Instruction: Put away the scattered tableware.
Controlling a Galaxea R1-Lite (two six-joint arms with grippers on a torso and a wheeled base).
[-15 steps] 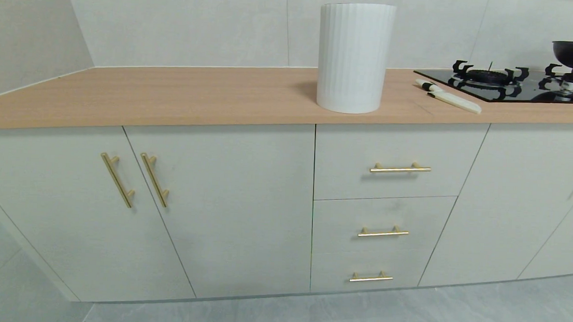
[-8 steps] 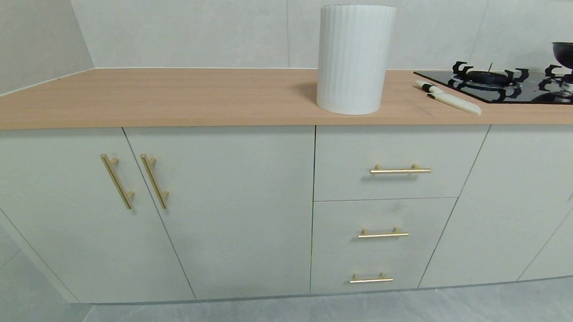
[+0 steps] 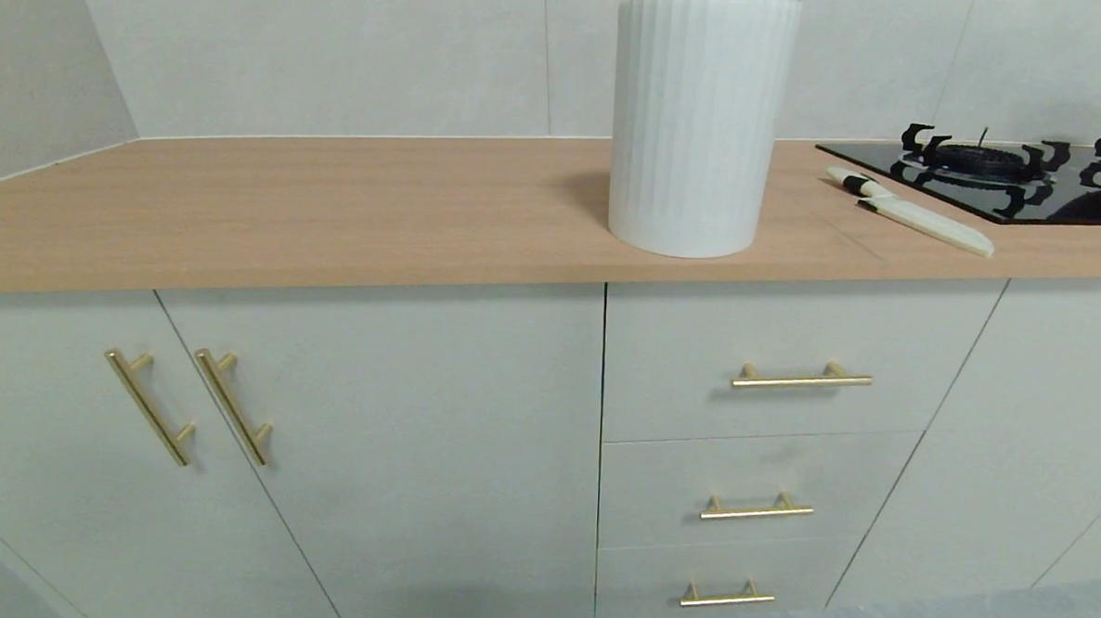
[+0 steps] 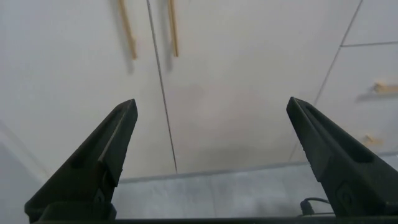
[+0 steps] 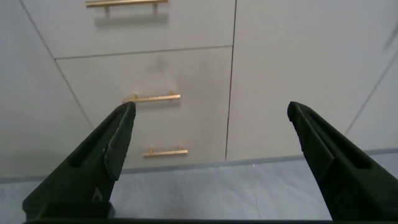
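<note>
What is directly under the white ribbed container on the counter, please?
The white ribbed container stands on the wooden countertop; beneath that is a stack of three shut drawers with gold handles. Their contents are hidden.

I read no text, number, label or sign anywhere. The canister [image 3: 693, 120], knife [image 3: 921, 220], hob [image 3: 928, 174] and cabinet fronts [image 3: 416, 415] carry no lettering I can make out.

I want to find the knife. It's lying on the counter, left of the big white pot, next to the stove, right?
Not quite: the knife lies on the counter right of the big white pot, next to the stove. The head view shows it.
</note>
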